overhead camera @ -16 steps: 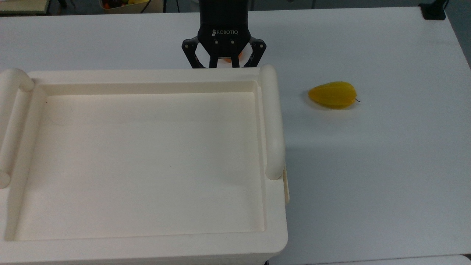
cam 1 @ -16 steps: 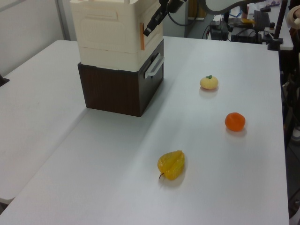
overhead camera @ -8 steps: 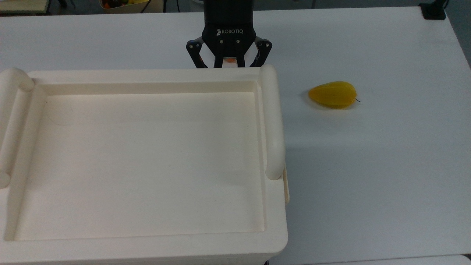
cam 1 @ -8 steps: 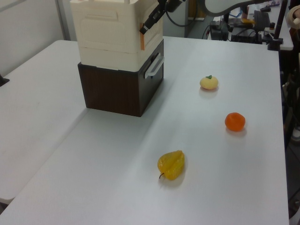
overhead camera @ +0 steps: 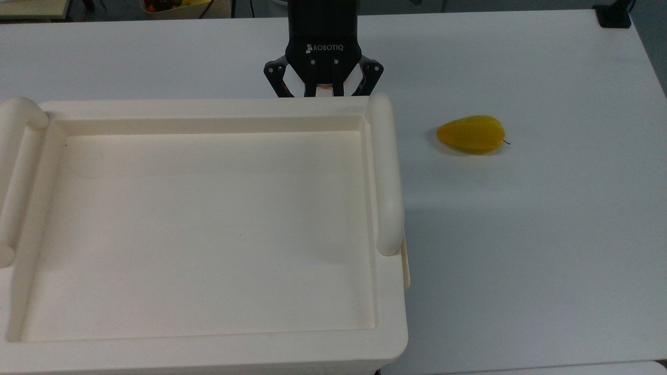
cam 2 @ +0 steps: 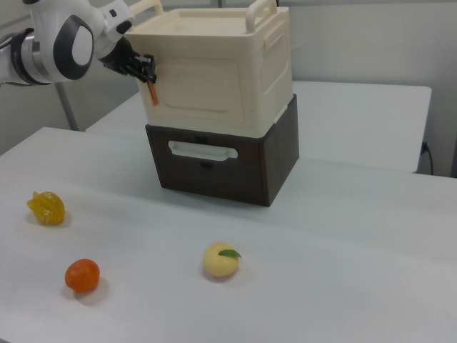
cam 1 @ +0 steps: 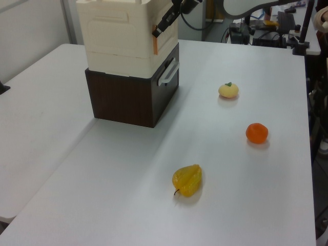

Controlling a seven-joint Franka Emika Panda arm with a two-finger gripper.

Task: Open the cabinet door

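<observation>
Up at the front corner of the cabinet (cam 2: 271,64), the gripper (cam 2: 146,70) has settled right at the little orange tab (cam 2: 152,93) that hangs off the edge of the cabinet door (cam 2: 200,89). Compared with a second ago it's slid a bit toward the top view's right and tucked in closer to the cabinet's edge, and in the last half second it has barely budged, so to me it looks like the lining-up part is over. Between the black linkages the top view used to show a clear bit of orange, and now that spot is mostly pale, which I'd guess means the tab is sitting deeper inside the gripper. Honestly I can't tell whether it's clamped on the tab or just parked around it. The door itself hasn't moved at all: it sits flush in the cream front face, above the dark base unit (cam 2: 271,164), with no gap showing in the right view or the left view. So the task is basically at zero progress on the actual opening. My read is the next bit is a firm grab on that tab and a swing outward. The yellow fruit (overhead camera: 471,134) lies well apart on the counter (overhead camera: 521,234), in the same spot as before.
</observation>
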